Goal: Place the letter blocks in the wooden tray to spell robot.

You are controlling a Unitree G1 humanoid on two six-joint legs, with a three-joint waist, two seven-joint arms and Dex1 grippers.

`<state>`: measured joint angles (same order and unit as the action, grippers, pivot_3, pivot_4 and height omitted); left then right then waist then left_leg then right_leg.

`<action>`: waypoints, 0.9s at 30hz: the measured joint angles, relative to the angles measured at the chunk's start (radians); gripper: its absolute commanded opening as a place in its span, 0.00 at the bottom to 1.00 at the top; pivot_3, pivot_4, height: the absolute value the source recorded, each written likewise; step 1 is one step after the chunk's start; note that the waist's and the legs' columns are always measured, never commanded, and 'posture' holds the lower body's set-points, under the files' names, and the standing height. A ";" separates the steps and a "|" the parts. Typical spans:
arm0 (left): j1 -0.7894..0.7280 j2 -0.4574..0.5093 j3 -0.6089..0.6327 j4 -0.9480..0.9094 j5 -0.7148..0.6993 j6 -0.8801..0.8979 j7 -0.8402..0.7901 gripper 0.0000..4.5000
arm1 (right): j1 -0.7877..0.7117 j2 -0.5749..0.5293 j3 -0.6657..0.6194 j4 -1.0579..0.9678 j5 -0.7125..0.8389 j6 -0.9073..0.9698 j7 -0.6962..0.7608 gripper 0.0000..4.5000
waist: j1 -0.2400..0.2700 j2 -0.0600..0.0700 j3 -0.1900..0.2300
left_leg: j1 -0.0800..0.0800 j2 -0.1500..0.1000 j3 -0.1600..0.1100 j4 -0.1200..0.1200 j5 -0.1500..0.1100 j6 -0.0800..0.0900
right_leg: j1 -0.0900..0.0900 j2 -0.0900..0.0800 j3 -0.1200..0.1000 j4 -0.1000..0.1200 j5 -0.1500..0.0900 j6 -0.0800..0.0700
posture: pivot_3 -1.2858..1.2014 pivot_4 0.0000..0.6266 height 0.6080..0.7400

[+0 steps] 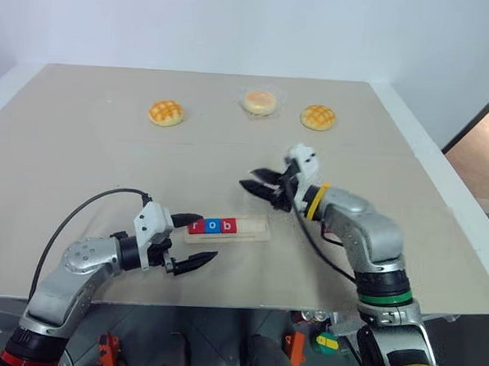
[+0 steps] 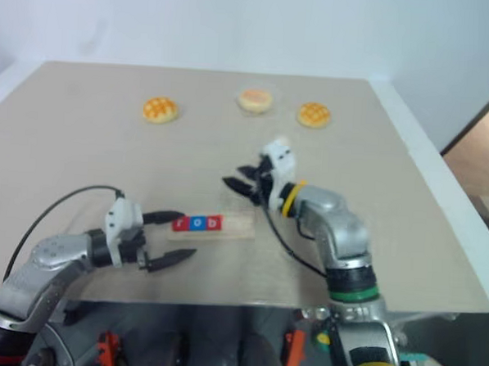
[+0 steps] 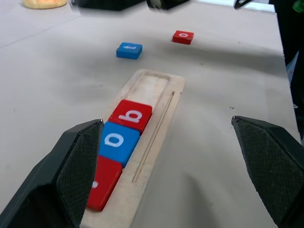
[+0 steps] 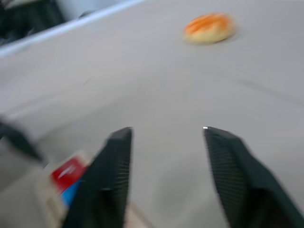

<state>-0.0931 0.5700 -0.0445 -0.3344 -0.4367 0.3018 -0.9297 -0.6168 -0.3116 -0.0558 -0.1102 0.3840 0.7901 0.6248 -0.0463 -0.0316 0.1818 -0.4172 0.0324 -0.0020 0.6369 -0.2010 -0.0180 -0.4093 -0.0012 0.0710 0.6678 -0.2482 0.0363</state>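
A pale wooden tray lies on the tan surface, holding three letter blocks in a row: red, blue "o", red "b". The rest of its slot is bare. Its block end sits between the spread, released fingers of the left end effector. Beyond the tray's bare end lie a loose blue block and a loose red block. The right end effector hovers just past that end, fingers apart, grasping nothing. Three golden buns sit well beyond both, at the surface's far side.
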 measured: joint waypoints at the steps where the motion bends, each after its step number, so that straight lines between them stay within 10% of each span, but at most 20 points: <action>1: -0.001 0.000 -0.001 -0.001 0.001 0.000 0.000 1.00 | 0.009 -0.002 -0.019 -0.008 0.003 0.005 -0.018 0.89 | 0.000 0.000 0.000 | 0.000 0.000 0.000 0.000 0.000 0.000 | 0.000 0.000 0.000 0.000 0.000 0.000 | 0.52 0.24 1.00; 27: -0.088 -0.055 -0.099 -0.016 0.025 -0.021 0.003 1.00 | 0.579 0.137 -0.147 -0.404 -0.144 0.005 -0.552 0.99 | -0.002 0.001 -0.001 | 0.001 -0.001 0.002 0.000 0.002 -0.001 | -0.001 0.000 0.002 0.000 0.001 0.001 | 0.52 0.24 1.00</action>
<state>-0.1814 0.5152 -0.1434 -0.3501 -0.4115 0.2813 -0.9262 -0.0380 -0.1743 -0.2025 -0.5138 0.2395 0.7952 0.0732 -0.0479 -0.0309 0.1809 -0.4164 0.0317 -0.0004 0.6365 -0.1993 -0.0189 -0.4099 -0.0014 0.0729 0.6676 -0.2476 0.0370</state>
